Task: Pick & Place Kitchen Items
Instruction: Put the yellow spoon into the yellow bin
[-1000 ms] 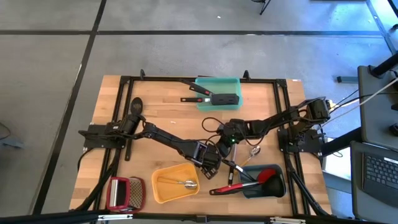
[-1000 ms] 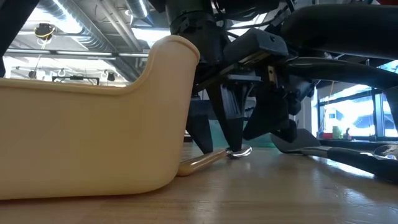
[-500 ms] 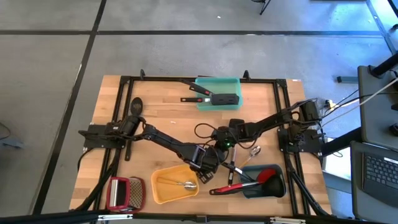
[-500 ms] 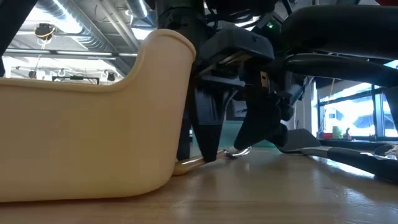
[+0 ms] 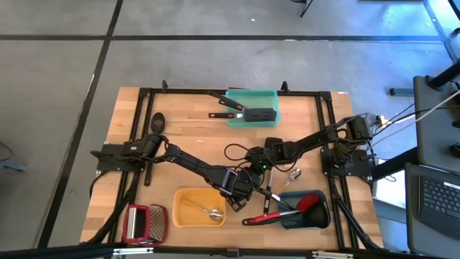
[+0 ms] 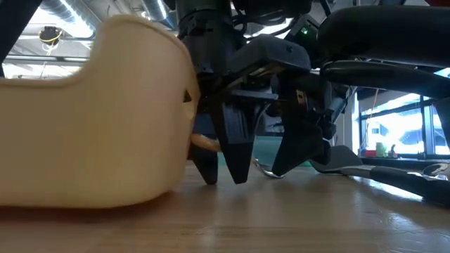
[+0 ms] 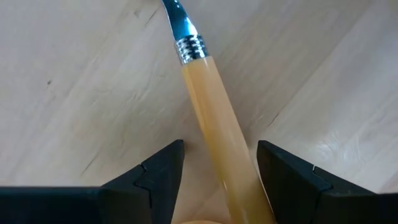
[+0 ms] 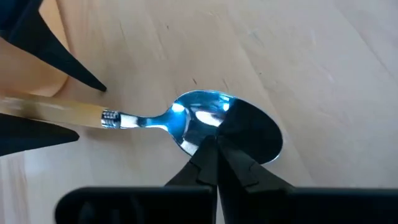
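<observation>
The left claw (image 7: 214, 180) stands spread astride the amber handle of a spoon (image 7: 214, 130) tipped handle-up on the counter (image 7: 74, 93), just beside the yellow tray (image 5: 188, 205), apparently lining up to pinch it. The right claw (image 8: 214, 152), clenched on nothing, presses its tips at the spoon's shiny bowl, probably to pin it so the handle cannot skid.

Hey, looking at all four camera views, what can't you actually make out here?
- Spoon: handle end cut off by the left wrist picture's edge; in the high view the arms cover it.
- Yellow tray: contents hidden by its wall in the low view.
- Teal tray: dark items inside too small to name.
</observation>
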Tool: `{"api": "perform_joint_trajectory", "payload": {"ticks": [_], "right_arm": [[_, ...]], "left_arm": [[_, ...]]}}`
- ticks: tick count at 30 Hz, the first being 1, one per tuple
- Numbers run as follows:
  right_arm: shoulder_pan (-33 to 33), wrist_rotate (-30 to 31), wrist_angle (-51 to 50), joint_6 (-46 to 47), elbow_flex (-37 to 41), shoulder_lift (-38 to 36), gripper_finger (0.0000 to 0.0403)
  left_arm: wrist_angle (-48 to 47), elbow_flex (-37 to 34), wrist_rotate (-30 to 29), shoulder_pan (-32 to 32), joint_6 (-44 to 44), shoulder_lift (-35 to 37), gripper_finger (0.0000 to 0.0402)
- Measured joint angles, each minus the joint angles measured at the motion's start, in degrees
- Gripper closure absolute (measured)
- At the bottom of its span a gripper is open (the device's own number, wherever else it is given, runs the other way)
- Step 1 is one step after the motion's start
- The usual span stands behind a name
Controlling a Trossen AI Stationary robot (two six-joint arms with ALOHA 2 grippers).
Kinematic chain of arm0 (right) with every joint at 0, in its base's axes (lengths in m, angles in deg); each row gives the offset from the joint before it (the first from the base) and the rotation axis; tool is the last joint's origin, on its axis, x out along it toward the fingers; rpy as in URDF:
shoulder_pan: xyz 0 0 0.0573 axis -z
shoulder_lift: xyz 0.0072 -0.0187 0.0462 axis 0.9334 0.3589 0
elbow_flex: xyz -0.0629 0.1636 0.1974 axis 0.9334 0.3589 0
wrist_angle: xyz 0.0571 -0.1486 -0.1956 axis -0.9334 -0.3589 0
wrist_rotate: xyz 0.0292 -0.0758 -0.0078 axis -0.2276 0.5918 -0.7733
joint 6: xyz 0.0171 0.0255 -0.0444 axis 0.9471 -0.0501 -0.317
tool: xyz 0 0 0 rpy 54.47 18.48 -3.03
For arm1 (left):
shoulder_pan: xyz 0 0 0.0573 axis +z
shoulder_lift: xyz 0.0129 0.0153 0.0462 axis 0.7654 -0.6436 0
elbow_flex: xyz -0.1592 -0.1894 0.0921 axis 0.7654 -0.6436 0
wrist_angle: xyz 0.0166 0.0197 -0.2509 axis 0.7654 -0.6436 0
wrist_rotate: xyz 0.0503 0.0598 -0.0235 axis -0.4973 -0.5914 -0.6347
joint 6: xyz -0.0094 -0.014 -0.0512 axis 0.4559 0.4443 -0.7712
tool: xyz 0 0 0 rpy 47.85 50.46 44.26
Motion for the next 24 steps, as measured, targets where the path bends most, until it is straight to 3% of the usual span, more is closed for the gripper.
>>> {"api": "perform_joint_trajectory", "payload": {"ticks": [12,15,21,24], "right_arm": [[0.02,-0.08,-0.34,0.00,0.09,0.02,0.0403],[0.02,-0.15,-0.43,0.05,0.11,0.02,0.0403],[0.07,-2.26,-0.91,0.06,0.13,-0.14,0.0403],[-0.05,-3.86,-0.83,-0.70,0.25,-0.27,0.0403]], "left_arm": [[-0.55,0.28,-0.76,0.02,-0.24,-0.64,0.0215],[-1.04,0.28,-0.97,0.06,-0.22,-0.66,0.0253],[-2.45,0.28,-1.39,0.24,-1.18,-0.72,0.0375],[-0.13,0.37,-2.80,0.42,-0.67,-0.75,0.0387]]}}
